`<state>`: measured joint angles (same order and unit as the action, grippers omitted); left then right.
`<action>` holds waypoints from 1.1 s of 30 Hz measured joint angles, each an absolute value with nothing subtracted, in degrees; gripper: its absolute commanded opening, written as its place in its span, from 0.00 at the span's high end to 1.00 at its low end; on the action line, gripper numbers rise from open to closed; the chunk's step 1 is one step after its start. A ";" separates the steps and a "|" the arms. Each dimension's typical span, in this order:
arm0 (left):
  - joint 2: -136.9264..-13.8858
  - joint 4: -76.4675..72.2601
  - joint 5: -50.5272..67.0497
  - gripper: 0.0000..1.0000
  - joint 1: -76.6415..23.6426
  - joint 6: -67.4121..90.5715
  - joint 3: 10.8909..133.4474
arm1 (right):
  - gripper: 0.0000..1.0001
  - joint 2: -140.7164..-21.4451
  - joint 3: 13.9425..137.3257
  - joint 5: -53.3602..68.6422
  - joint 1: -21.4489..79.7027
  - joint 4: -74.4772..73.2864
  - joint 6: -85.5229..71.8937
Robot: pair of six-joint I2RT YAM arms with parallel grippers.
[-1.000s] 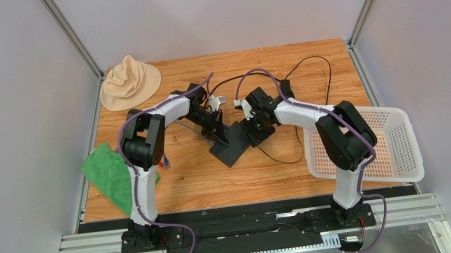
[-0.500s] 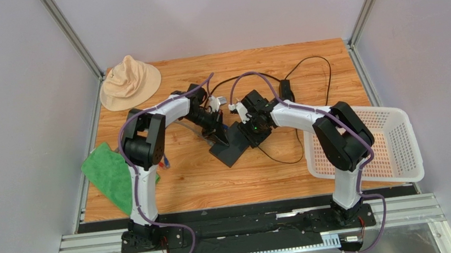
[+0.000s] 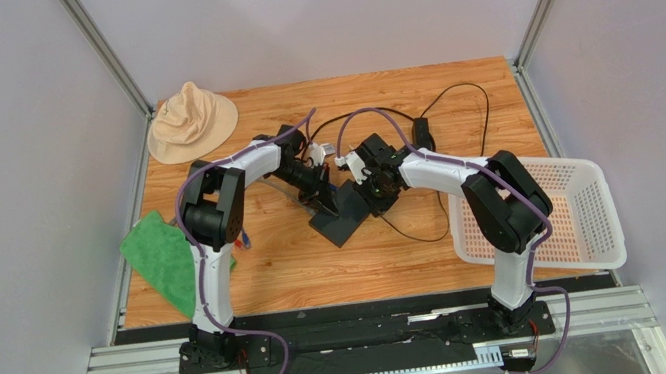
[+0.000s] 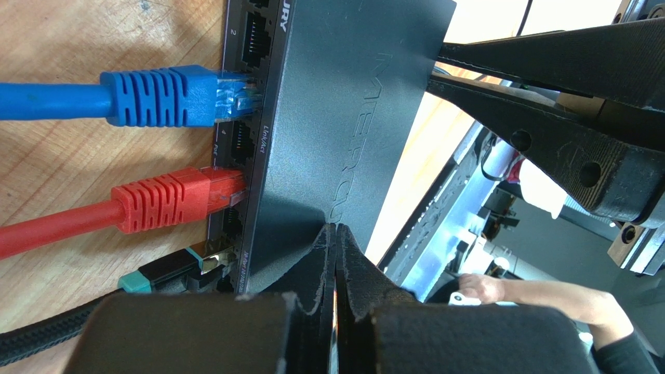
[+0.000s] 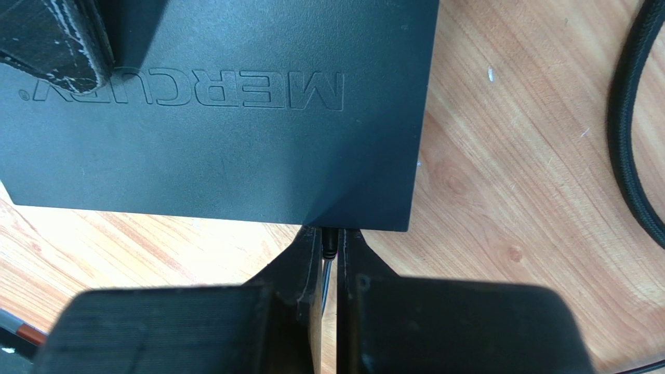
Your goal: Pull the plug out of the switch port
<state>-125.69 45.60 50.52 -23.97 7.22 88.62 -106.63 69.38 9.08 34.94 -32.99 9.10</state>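
The switch (image 3: 340, 223) lies flat near the middle of the wooden surface (image 3: 320, 280), set at an angle between the two arms.

Overhead view, left to right:
- A green cloth (image 3: 158, 258) lies at the left edge.
- A tan hat (image 3: 191, 121) sits in the far left corner.
- The left arm reaches onto the switch, and the right arm meets it from the other side.
- A white basket (image 3: 601, 210) stands at the right edge.

From above, neither tool's jaws can be made out. The wrist views settle that.

Left wrist view: the left tool (image 4: 337, 245) is fully closed and grips nothing. Its tips press on the switch's top face near one corner. Only this view shows the port row along the switch's edge. A blue plug (image 4: 168, 95), a red plug (image 4: 176, 201) and a dark plug with a teal collar (image 4: 164, 271) are all seated there. One open port lies between the blue and the red.

Right wrist view: the right tool (image 5: 329, 253) is closed to a sliver on a thin black stub (image 5: 330, 240) at the switch's edge, just beside a corner. The stub is too small to tell whether it is a plug. This view shows three things:
- the MERCURY lettering (image 5: 187, 89), its last letters partly covered;
- one fingertip (image 5: 55, 39) of the left tool resting on the top face;
- a black braided cable (image 5: 634, 156) on the wood to the right, apart from the switch.
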 measured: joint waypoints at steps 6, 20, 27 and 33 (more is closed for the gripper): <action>-125.97 46.09 50.54 1.00 -23.99 7.16 89.03 | 1.00 -106.63 69.38 11.68 34.30 -33.04 9.43; -126.91 47.59 50.96 1.00 -24.01 6.92 90.19 | 1.00 -104.79 66.70 7.29 36.40 -30.85 8.64; -127.00 47.86 50.94 1.00 -24.08 6.76 90.41 | 1.00 -104.79 66.70 12.67 35.44 -31.20 8.38; -127.11 48.03 50.94 1.00 -24.43 6.74 90.52 | 1.00 -104.33 65.87 12.40 35.97 -31.53 5.80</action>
<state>-127.11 48.03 50.94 -24.43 6.74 90.52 -104.33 65.87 12.40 35.97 -31.53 5.80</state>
